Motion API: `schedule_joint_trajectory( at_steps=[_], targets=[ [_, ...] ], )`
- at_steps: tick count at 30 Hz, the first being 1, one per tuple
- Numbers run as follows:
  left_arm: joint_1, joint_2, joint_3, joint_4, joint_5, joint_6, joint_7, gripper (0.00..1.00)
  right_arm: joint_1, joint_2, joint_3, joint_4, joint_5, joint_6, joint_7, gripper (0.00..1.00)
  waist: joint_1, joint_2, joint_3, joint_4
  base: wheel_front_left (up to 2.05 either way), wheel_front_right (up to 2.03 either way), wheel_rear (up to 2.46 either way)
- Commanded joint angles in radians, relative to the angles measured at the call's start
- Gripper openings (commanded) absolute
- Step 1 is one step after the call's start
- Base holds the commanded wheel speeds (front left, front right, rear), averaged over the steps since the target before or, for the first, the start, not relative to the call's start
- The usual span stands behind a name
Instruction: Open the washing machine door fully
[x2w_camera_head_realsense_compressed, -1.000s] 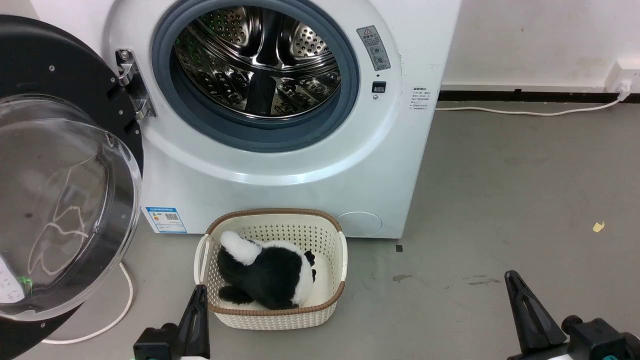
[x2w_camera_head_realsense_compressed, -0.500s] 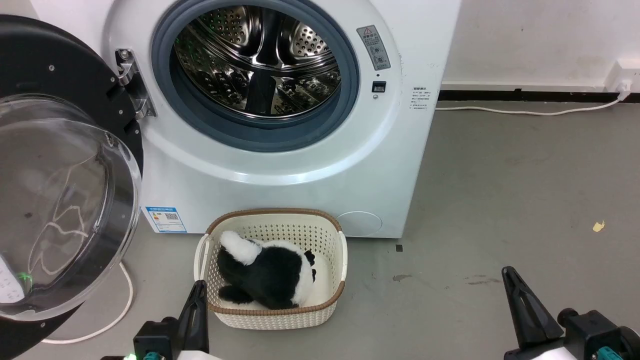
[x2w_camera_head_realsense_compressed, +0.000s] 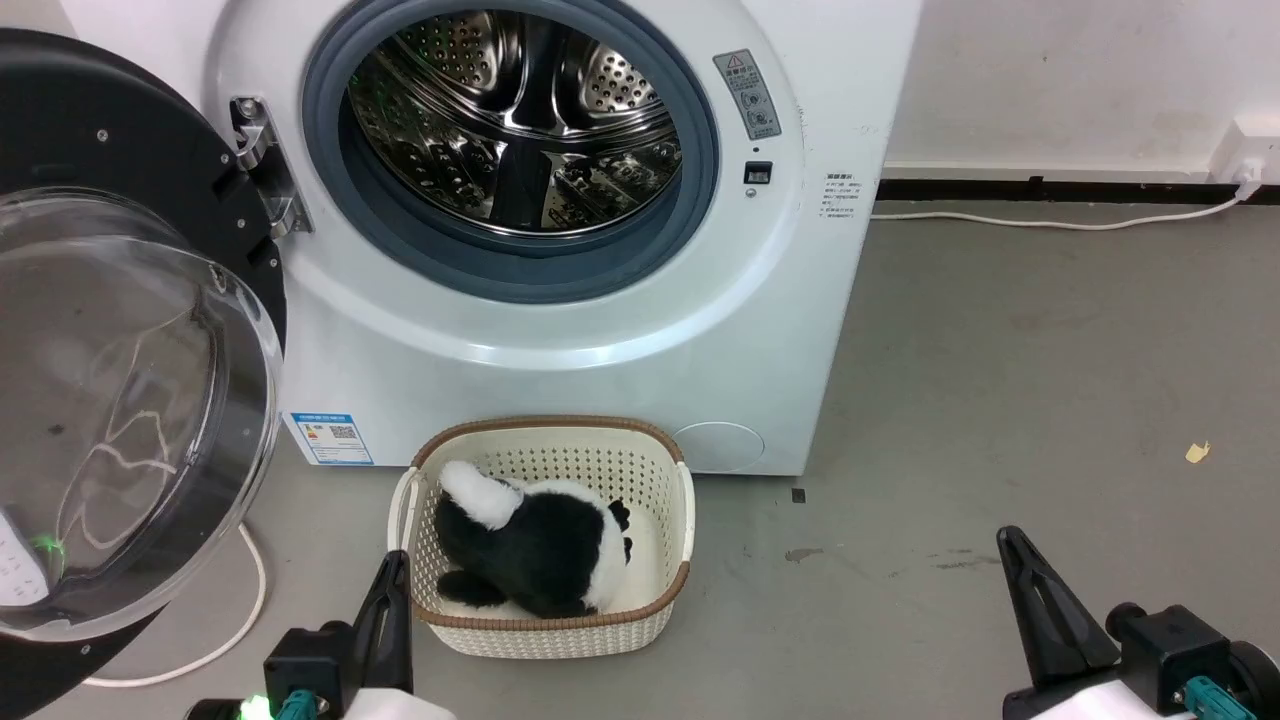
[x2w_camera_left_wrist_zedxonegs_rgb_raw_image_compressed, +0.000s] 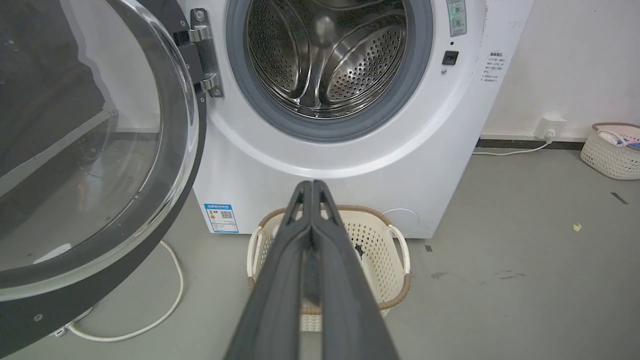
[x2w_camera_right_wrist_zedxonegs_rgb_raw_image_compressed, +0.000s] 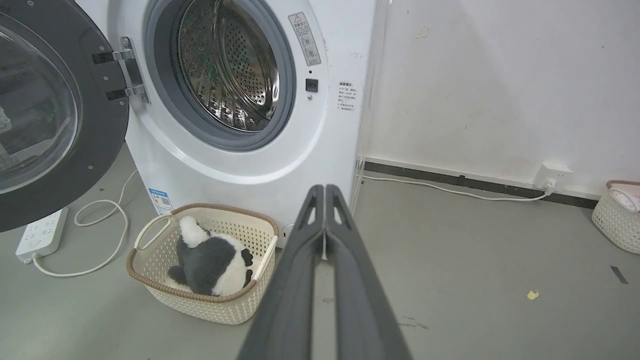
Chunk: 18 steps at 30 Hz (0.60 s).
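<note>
Above the grey floor (x2w_camera_head_realsense_compressed: 1000, 400), the washing machine door (x2w_camera_head_realsense_compressed: 130, 380) is swung wide to the left; opening is judged complete; left hand (x2w_camera_left_wrist_zedxonegs_rgb_raw_image_compressed: 311, 185) and right hand (x2w_camera_right_wrist_zedxonegs_rgb_raw_image_compressed: 325, 188) are pressed together, empty.

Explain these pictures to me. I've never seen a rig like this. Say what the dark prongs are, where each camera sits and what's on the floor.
This is a wheeled robot with two arms. The head view looks down from its head: the dark prongs at the bottom are its left gripper and right gripper. The wrist views look along each arm's jaws, which are shut and hold nothing. Ahead stands a washing machine, its door swung wide to the left, steel drum exposed. On the floor sits a woven basket holding a black-and-white plush toy.
</note>
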<state>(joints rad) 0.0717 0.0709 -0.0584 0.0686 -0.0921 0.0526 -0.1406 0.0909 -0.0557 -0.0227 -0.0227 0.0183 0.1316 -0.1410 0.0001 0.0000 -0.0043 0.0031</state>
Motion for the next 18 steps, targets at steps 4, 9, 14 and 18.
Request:
schedule_joint_trajectory(
  at_steps=[4,9,14,18],
  targets=[
    [-0.023,-0.006,0.005,-0.011,0.012,-0.006,0.014,0.0,-0.023,0.003,0.003,0.004,-0.005,0.0,0.014,0.0,-0.0001,0.0,0.0,0.0,0.0,0.0,0.0],
    [-0.027,-0.008,0.009,-0.016,0.018,-0.01,0.024,0.0,-0.029,0.003,0.005,0.006,-0.006,-0.001,0.024,0.0,-0.0001,0.0,0.001,0.0,0.0,0.0,0.0],
    [-0.031,-0.009,0.014,-0.02,0.025,-0.014,0.034,0.0,-0.034,0.003,0.006,0.007,-0.007,-0.001,0.034,0.0,-0.0001,0.0,0.001,-0.001,0.0,0.0,0.0],
    [-0.033,-0.009,0.016,-0.023,0.029,-0.016,0.04,0.0,-0.037,0.003,0.007,0.008,-0.008,-0.001,0.04,0.0,-0.0001,0.0,0.001,-0.001,0.0,0.0,0.0]
  ],
)
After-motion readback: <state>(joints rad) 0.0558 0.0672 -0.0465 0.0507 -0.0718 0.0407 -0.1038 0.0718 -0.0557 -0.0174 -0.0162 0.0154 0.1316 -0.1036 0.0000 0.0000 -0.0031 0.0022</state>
